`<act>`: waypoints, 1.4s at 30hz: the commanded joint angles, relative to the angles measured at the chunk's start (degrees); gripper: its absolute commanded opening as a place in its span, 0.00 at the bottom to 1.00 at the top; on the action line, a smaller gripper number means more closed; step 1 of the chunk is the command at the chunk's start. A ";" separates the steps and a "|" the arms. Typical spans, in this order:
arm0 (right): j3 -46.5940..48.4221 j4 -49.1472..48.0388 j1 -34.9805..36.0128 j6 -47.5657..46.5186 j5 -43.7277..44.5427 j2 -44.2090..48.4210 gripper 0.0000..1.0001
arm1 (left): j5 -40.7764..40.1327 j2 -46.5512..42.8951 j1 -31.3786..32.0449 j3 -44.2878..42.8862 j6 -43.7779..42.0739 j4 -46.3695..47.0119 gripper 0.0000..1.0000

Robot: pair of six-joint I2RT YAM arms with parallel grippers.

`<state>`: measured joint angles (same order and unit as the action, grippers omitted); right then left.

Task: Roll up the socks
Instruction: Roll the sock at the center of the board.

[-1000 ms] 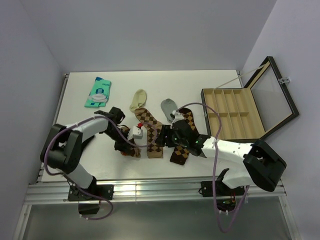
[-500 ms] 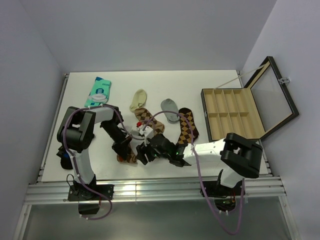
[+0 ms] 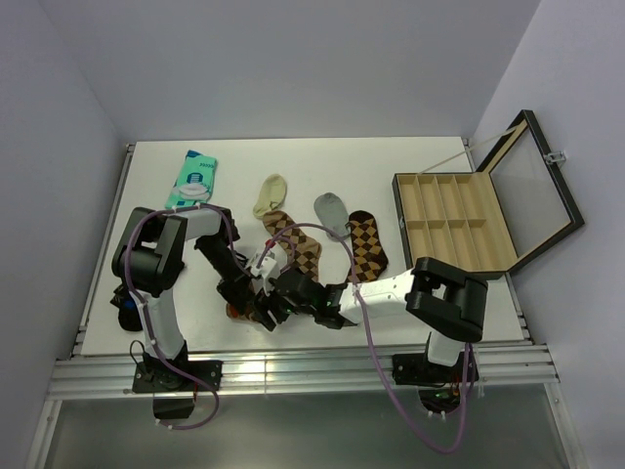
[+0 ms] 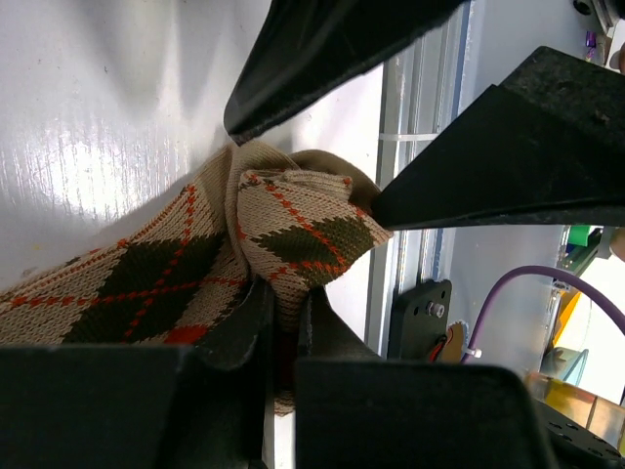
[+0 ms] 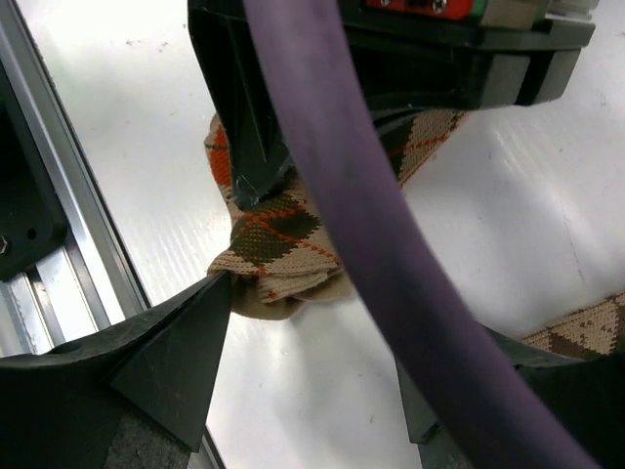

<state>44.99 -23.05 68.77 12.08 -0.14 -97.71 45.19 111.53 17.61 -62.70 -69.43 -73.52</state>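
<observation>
The sock with red-orange diamonds (image 4: 303, 225) lies near the table's front edge, its end folded over on itself (image 5: 278, 244). My left gripper (image 4: 283, 327) is shut on that folded end (image 3: 244, 305). My right gripper (image 5: 317, 337) is open, one finger (image 5: 166, 362) on each side of the fold, and a purple cable (image 5: 391, 244) hides most of the other finger. In the top view the right gripper (image 3: 270, 308) faces the left gripper (image 3: 239, 291) closely. The tan sock with dark brown diamonds (image 3: 296, 246) and the dark brown sock with tan diamonds (image 3: 366, 246) lie flat behind them.
An open wooden box (image 3: 454, 223) with compartments stands at the right, lid raised. A teal sock packet (image 3: 192, 181), a cream sock (image 3: 269, 193) and a grey sock (image 3: 330, 208) lie further back. The aluminium rail of the table edge (image 5: 59, 283) is right beside the fold.
My right arm has swung left from the dark brown sock to the front edge and opened wider around the folded end. The left gripper has kept its grip and drawn the sock nearer.
</observation>
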 commanded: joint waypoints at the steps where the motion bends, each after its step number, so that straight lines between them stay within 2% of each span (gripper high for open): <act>1: 3.08 -4.99 0.31 -1.70 -0.12 -0.20 0.72 | -1.68 0.01 0.94 0.73 -2.03 1.00 0.00; 17: 2.99 -4.55 1.98 -3.20 2.61 4.37 0.72 | -1.86 -0.61 0.94 1.17 -1.50 1.62 0.00; 23: 6.15 -3.94 2.33 -3.81 0.41 -0.01 0.72 | -1.86 -0.69 0.94 1.61 -1.50 1.71 0.00; 31: 10.90 -2.97 2.86 -6.01 1.72 -7.40 0.71 | -1.68 -0.43 0.94 1.35 -1.76 1.18 0.00; 36: 10.20 -3.23 3.03 -6.54 3.48 -9.16 0.70 | -1.77 -0.61 0.94 1.00 -2.03 0.39 0.00; 42: 10.73 -3.32 3.30 -6.19 4.62 -12.58 0.61 | -0.46 -0.26 0.94 0.21 -3.70 -2.24 0.00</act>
<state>53.47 -24.38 71.83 6.46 2.15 -107.66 45.21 111.48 17.89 -62.00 -69.95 -73.95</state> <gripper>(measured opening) 0.618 0.081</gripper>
